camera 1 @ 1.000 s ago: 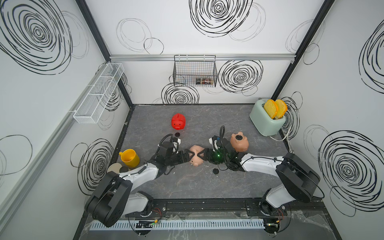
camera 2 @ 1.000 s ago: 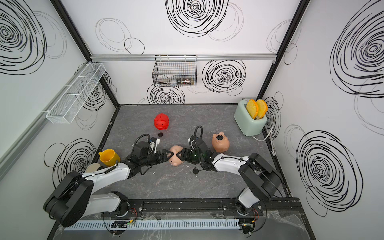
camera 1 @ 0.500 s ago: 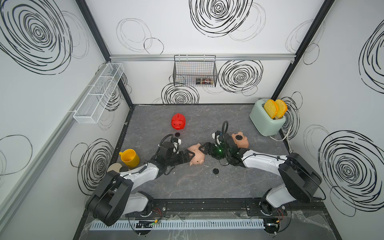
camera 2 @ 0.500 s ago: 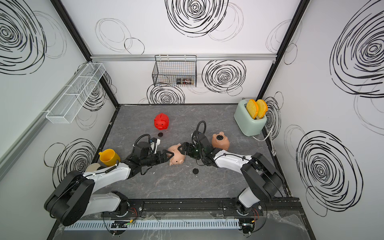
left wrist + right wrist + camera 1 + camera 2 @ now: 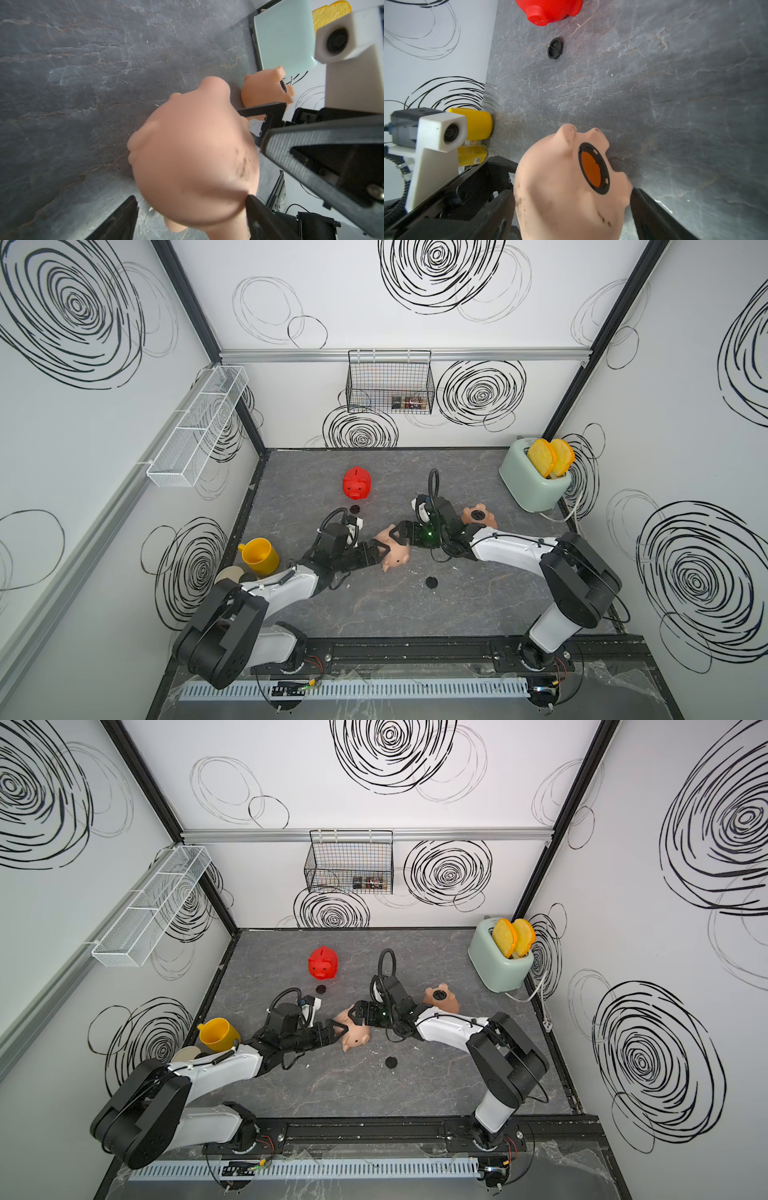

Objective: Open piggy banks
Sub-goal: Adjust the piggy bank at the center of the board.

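A: Left hand (image 5: 383, 551) status?
B: Clamped on pale pink pig (image 5: 397, 555), mid-table (image 5: 457, 605). Belly hole (image 5: 593, 168) unplugged.
A: Right hand (image 5: 400, 531)?
B: Spread wide, straddling the same pig.
A: Others?
B: Red pig (image 5: 356, 483) further back, peach-tan pig (image 5: 478, 517) belly-up beside the right arm.

Both top views: high, looking down, whole table (image 5: 478, 614). 2 wrist views: close, opposite sides, sharing pink pig (image 5: 193, 155).

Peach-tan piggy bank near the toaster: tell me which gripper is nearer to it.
Right. The right gripper is at the end of the pale pink piggy bank that faces the peach-tan piggy bank; the left gripper holds its far side.
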`<state>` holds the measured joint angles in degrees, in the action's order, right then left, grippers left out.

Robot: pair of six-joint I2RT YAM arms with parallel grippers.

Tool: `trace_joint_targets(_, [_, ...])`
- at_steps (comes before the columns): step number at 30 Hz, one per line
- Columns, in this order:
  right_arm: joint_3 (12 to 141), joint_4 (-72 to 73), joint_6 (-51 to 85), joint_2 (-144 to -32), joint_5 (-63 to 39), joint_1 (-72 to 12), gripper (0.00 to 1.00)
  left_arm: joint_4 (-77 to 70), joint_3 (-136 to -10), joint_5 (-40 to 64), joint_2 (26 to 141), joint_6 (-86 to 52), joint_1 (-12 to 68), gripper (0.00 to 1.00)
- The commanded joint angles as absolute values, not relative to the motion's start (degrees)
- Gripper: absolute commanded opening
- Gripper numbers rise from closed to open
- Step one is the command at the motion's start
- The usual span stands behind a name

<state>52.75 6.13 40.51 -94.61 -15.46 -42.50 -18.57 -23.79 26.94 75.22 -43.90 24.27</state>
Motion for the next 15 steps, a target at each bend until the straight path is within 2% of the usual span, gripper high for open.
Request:
trace_joint_targets(1, [55.4,4.0,31.7,-93.3,-15.7,-41.5,0.92,-19.4,-24.9,25.7,75.4,-43.3,24.0,0.84])
trace_joint_targets(5, [57.5,3.7,28.5,-94.7,-20.7,-40.0,0.92,-19.5,-25.0,25.8,75.8,-43.1,23.9,0.83])
trace_joint_targets(15, [60.5,-0.8,28.6,-98.7,-19.0,-41.9,0.92,-19.8,-24.5,25.6,75.9,-43.2,23.8,0.83])
